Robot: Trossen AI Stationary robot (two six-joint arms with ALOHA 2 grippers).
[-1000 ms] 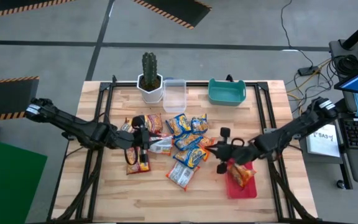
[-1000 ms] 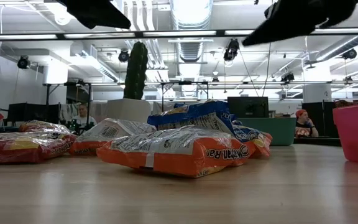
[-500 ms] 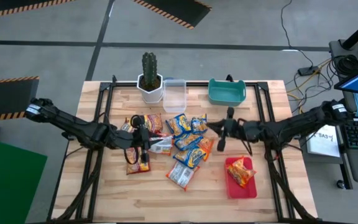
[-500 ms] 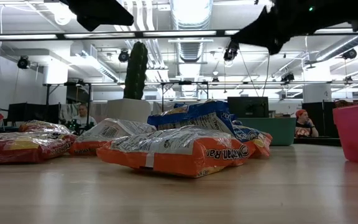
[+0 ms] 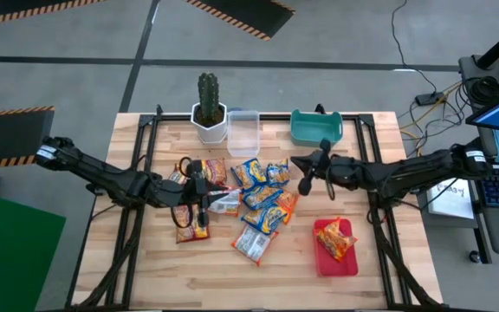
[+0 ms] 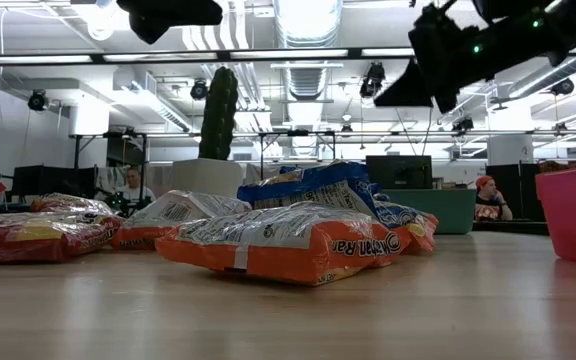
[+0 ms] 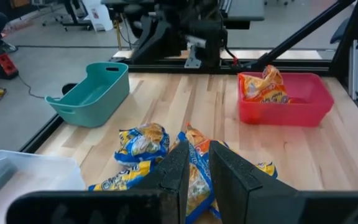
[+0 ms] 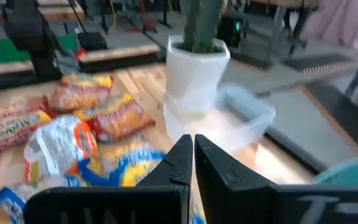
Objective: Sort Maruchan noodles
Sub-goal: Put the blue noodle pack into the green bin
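Observation:
Several Maruchan noodle packets (image 5: 258,204), orange, blue-and-yellow, red and silvery, lie in a loose pile on the middle of the wooden table. The low view (image 6: 288,240) shows the same pile. One orange packet (image 5: 338,240) lies in the red tray (image 5: 319,260). My left gripper (image 5: 204,194) hangs in the air over the pile's left part. Its fingers stand a narrow gap apart (image 7: 199,149) with nothing between them. My right gripper (image 5: 296,163) is shut (image 8: 193,140) and empty, in the air between the pile and the teal bin (image 5: 316,130).
Along the far edge stand a cactus in a white pot (image 5: 209,108), a clear plastic container (image 5: 243,132) and the teal bin. The red tray sits at the near right. Bare wood lies along the near edge and at the far right.
My right gripper has swung from beside the pile's right edge toward the table's far edge and has rolled as it went. The orange packet stays in the tray. My left gripper has kept its place and has tipped up to a more level pose.

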